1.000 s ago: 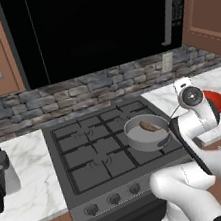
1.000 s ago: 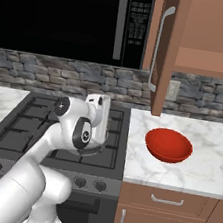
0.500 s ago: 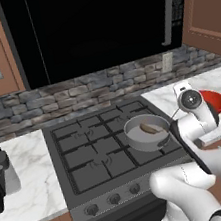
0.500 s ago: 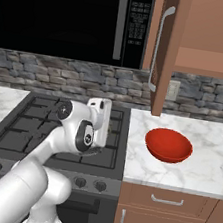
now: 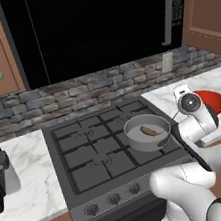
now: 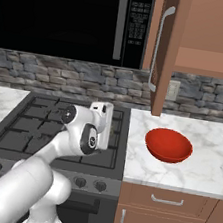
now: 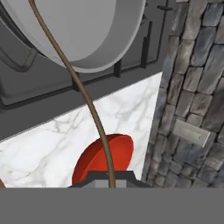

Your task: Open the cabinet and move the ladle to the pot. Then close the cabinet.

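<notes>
Grey stone tiles [image 5: 98, 86] back a black gas stove [image 5: 96, 152] set between white marble counters [image 6: 187, 160], with a black microwave [image 5: 94, 24] hanging above the burners. On the stove's right front burner sits the pot [image 5: 146, 133], shallow and grey, and the ladle's brown scoop [image 5: 148, 130] lies inside it. In the hand view the ladle [image 7: 83, 94] runs as a thin brown curved handle from the pot [image 7: 83, 30] down to the gripper [image 7: 110, 178], whose fingers are pressed together, pinching the end of that handle. The gripper hangs just to the right of the pot, above the stove's edge, and a red bowl [image 6: 168, 145] rests on the counter beyond it. To the right of the microwave the cabinet [image 6: 205, 41] stands with its door [image 6: 164, 50] swung out edge-on, the long silver handle [image 6: 157, 49] facing the stove.
</notes>
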Tool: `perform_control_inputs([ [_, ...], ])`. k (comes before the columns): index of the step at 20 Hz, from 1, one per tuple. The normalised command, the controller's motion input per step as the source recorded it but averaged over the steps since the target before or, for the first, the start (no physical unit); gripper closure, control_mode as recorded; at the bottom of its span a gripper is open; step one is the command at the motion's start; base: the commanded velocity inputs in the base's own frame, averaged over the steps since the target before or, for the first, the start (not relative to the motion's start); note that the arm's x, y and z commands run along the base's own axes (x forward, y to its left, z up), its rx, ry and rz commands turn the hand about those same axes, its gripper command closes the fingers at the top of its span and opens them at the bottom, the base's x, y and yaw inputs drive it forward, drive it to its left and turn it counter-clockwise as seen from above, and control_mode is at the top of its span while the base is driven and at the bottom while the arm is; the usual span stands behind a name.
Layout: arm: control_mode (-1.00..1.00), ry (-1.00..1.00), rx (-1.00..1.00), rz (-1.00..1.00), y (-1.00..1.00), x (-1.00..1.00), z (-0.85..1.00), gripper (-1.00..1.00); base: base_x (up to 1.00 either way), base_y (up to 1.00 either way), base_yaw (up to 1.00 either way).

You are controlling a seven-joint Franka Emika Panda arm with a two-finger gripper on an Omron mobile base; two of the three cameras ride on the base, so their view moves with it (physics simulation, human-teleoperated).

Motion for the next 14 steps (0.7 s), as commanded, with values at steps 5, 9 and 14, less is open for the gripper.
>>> perform_control_inputs([
  [5,-1.00,0.00,0.00,0.00,-0.01,0.19,-0.24,1.00,0.00,0.00,0.00],
  [9,-1.00,0.00,0.00,0.00,0.00,0.22,-0.20,1.00,0.00,0.00,0.00],
  [14,-1.00,0.00,0.00,0.00,0.00,0.22,-0.17,1.00,0.00,0.00,0.00],
])
